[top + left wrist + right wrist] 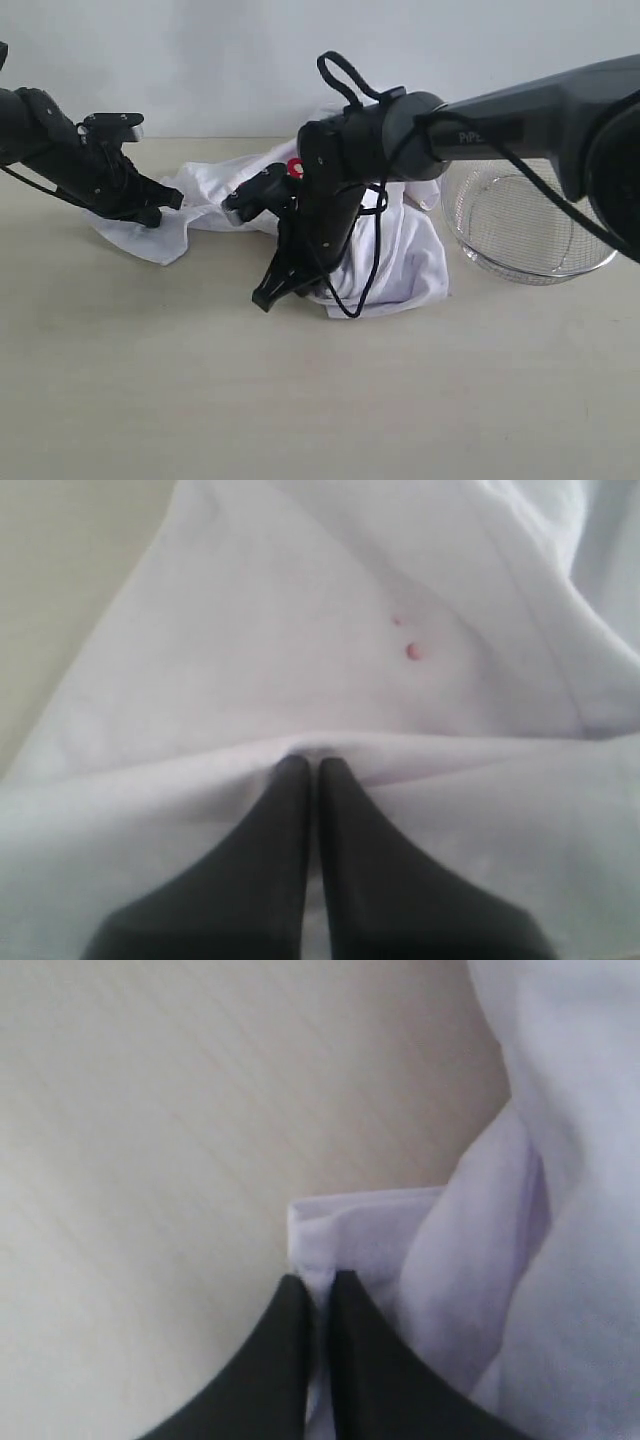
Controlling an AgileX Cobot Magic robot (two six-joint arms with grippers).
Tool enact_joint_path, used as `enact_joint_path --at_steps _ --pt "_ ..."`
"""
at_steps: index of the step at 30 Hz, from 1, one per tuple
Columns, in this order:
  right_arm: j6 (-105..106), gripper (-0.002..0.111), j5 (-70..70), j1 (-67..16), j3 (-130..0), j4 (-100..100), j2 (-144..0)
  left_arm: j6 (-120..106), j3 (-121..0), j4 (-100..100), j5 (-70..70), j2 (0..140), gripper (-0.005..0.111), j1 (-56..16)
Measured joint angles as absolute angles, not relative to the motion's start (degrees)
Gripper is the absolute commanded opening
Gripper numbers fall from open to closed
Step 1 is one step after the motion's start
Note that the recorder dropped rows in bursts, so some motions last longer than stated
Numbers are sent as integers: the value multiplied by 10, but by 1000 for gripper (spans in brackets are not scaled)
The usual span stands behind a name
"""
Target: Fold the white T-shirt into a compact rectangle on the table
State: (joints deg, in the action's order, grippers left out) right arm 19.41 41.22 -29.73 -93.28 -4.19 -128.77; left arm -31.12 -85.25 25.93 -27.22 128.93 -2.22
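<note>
Left pincer [308, 765] is clamped shut on a ridge of the shirt [410, 260] at its 9 o'clock edge, right pincer [315, 1280] nipped tight on a hem corner near 6 o'clock, probably so the crumpled heap on the bench [300, 400] can be pulled flat.

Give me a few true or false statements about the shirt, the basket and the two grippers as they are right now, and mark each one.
1. The left gripper and the right gripper are each shut on a bit of the white T-shirt. True.
2. The white T-shirt is already a neat rectangle. False: it lies bunched and creased on the table.
3. A wire basket stands on the table beside the shirt. True.
4. The right gripper holds the wire basket. False: neither gripper touches it.
5. The right gripper pinches the shirt at an edge, with bare table next to it. True.
</note>
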Motion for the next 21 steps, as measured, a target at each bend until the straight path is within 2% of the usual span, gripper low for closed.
enact_joint_path --at_steps 9,15,21 --pt "234 0 546 -325 -933 -79 -1276 -311 -855 257 -276 1289 5 -21" --pt "305 0 648 -360 -933 -183 -1263 -310 -856 257 -276 1289 5 -21" --pt "367 0 689 -397 -933 -289 -1228 -310 -856 257 -276 1289 5 -21"
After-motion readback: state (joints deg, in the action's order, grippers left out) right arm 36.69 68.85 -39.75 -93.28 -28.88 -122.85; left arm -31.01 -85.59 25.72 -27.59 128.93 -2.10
